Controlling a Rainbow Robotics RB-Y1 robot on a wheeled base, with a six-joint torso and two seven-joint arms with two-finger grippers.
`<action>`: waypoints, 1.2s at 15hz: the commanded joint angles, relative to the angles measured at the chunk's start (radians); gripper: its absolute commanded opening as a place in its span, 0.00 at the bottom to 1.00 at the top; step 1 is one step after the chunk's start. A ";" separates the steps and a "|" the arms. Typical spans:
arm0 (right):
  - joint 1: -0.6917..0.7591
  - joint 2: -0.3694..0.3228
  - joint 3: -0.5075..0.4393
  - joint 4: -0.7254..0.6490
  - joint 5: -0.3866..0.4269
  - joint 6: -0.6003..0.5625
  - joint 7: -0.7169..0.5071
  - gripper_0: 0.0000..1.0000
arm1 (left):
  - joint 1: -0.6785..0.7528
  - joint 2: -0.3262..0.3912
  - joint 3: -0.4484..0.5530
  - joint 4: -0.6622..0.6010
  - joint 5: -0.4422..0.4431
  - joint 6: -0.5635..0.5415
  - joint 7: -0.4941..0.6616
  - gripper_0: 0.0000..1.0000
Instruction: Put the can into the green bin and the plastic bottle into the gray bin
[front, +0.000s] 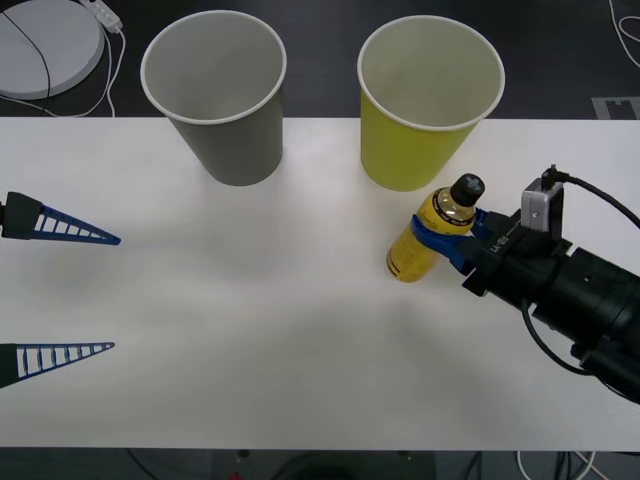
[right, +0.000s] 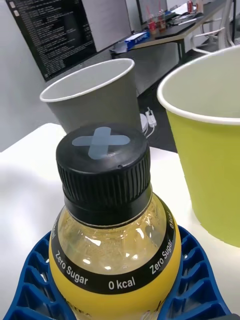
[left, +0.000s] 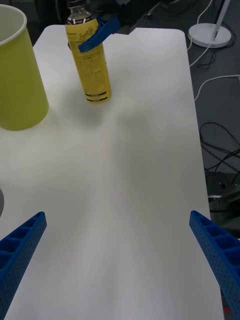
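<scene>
The plastic bottle (front: 410, 258), with yellow liquid and a black cap, is held tilted above the white table just in front of the green bin (front: 425, 110). My right gripper (front: 436, 230) is shut on the bottle's upper body, its blue fingers (right: 192, 280) wrapped around it below the cap (right: 102, 165). The base is clear of the table. The gray bin (front: 225, 100) stands to the left of the green bin. My left gripper (front: 115, 293) hangs open at the table's left side, far from the bottle (left: 92, 70). The can is out of view.
Both bins stand upright at the far edge of the white table (front: 250, 350). A white round stand base (front: 45, 45) with cables lies on the floor beyond the far left corner. The green bin (right: 210, 165) is close beside the bottle.
</scene>
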 joint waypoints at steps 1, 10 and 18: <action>0.024 -0.040 -0.034 -0.085 0.127 -0.001 -0.108 0.00 | 0.000 0.000 0.000 0.000 0.000 0.000 0.000 1.00; 0.027 -0.112 -0.097 -0.263 0.471 -0.059 -0.528 0.00 | 0.000 0.000 0.000 0.000 0.000 0.000 0.000 1.00; -0.071 -0.112 -0.154 -0.390 0.744 -0.260 -0.953 0.00 | 0.000 0.000 0.000 0.000 0.000 0.000 0.000 1.00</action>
